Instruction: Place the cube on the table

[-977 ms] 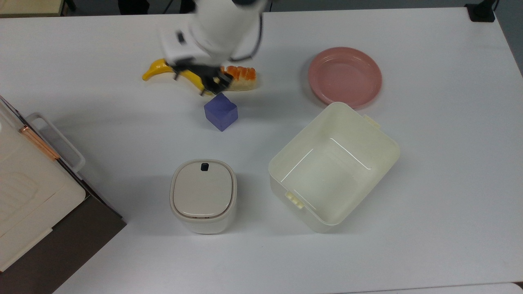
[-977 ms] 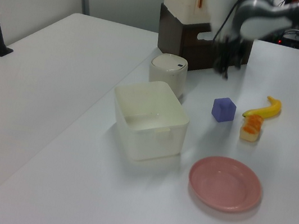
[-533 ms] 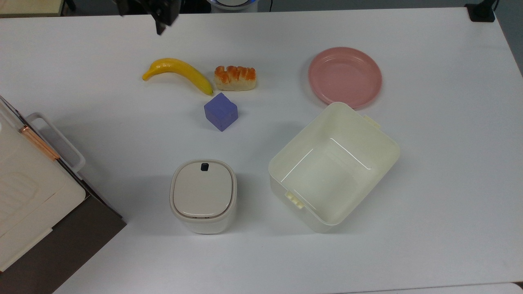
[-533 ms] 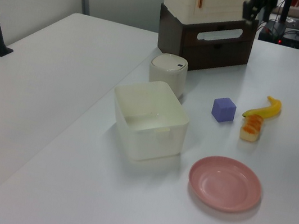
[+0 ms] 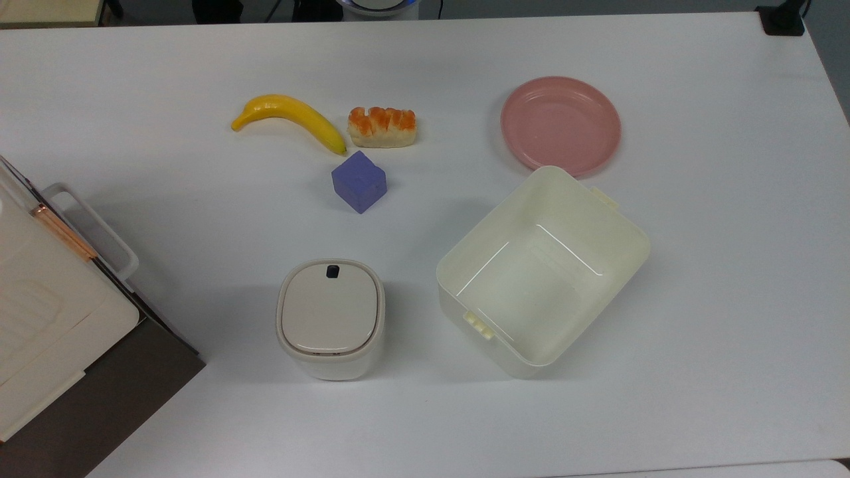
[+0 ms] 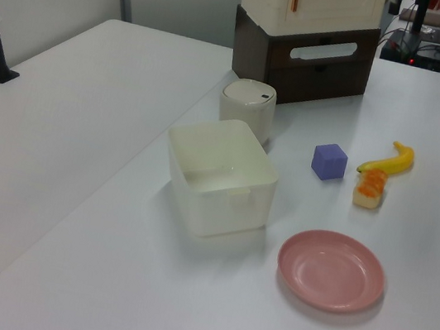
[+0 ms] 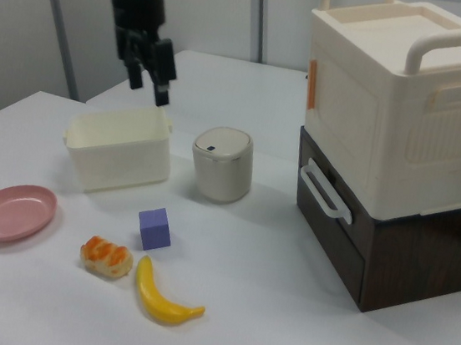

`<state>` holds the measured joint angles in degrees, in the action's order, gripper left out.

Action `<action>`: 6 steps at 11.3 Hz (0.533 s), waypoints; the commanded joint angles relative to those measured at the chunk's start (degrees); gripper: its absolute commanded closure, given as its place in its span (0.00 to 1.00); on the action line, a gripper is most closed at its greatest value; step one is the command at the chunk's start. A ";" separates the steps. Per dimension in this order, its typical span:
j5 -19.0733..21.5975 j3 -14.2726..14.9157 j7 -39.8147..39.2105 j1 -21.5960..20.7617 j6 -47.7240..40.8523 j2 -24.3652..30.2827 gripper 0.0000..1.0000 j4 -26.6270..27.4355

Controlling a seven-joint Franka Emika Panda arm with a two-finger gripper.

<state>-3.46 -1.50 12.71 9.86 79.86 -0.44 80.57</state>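
The purple-blue cube point(image 5: 359, 180) rests flat on the white table point(image 5: 166, 219), just below the banana and the bread; it is also in the left view point(image 6: 329, 161) and the right view point(image 7: 154, 229). Nothing touches it. In the right view my gripper point(image 7: 148, 92) hangs high in the air, well above the table and over the cream tub point(image 7: 118, 152), far from the cube. Its two dark fingers point(image 7: 163, 88) point down and stand open with nothing between them.
A banana point(image 5: 290, 117) and a bread piece point(image 5: 382, 126) lie beyond the cube. A pink plate point(image 5: 561, 124) and the empty cream tub point(image 5: 541, 265) sit at the top view's right. A lidded white canister point(image 5: 330, 317) and stacked storage boxes point(image 5: 40, 318) are nearer.
The arm, low beside the cube and banana a second ago, has risen and left the top view. The cube has stayed where it was.
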 commanded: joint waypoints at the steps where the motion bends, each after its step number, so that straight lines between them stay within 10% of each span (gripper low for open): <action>1: 1.79 1.94 -0.67 -5.27 -1.55 2.02 0.00 0.64; 6: 1.88 6.25 -19.63 -6.87 -1.29 0.70 0.00 1.69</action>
<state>-2.77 2.16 1.07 4.21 79.17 0.03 81.59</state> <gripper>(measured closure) 0.000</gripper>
